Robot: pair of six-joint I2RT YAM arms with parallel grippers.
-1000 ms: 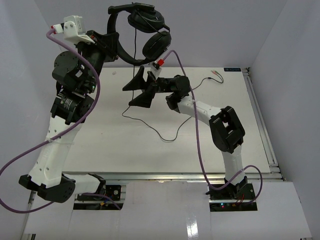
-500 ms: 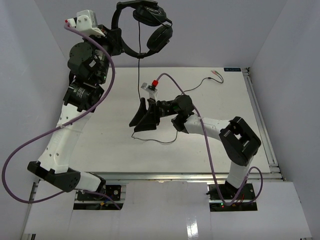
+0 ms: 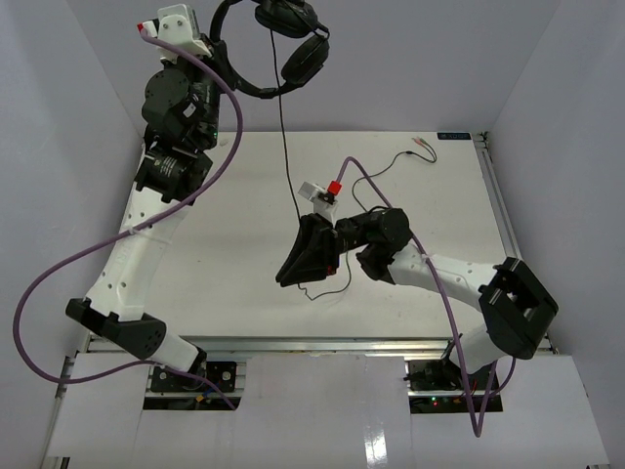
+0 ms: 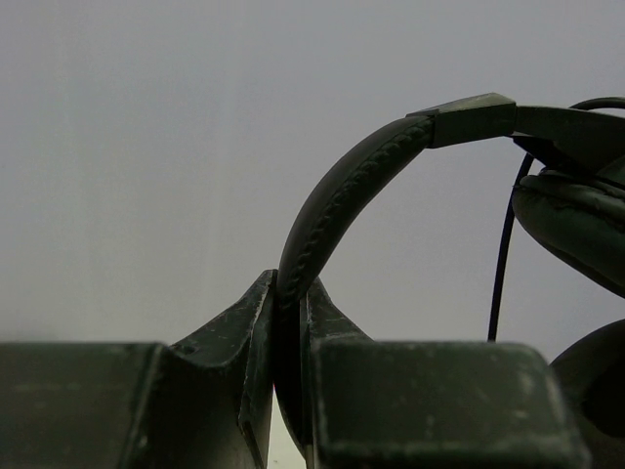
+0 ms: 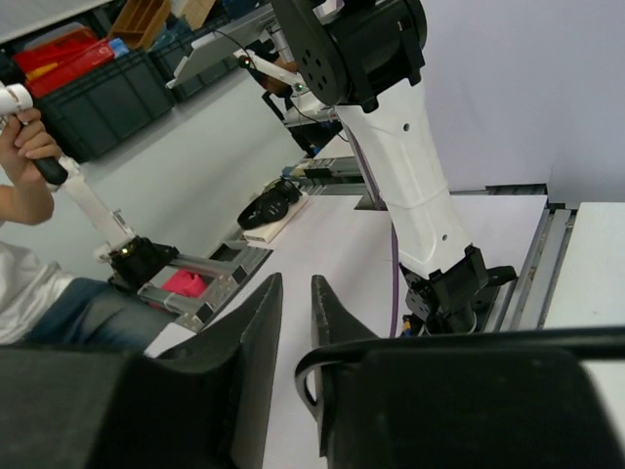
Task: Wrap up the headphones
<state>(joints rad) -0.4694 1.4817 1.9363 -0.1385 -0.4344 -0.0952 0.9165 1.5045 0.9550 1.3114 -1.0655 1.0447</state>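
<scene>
White surface (image 3: 244,195) is lying beneath one headphones (image 3: 305,61), left pincer (image 4: 291,288) clamping its headband (image 4: 342,191) aloft, right pincer (image 5: 296,281) at its single cable (image 3: 285,147), grip indeterminable.

A flat white tabletop (image 3: 225,264) fills the middle, closed in by plain pale grey walls (image 3: 420,59). A silver metal rail (image 3: 510,234) runs along its right edge, with a small teal label (image 3: 454,136) at the far corner. Beyond the table stand dark grey plastic crates (image 5: 98,98) holding red items, and a person in a white shirt and blue jeans (image 5: 39,293).
</scene>
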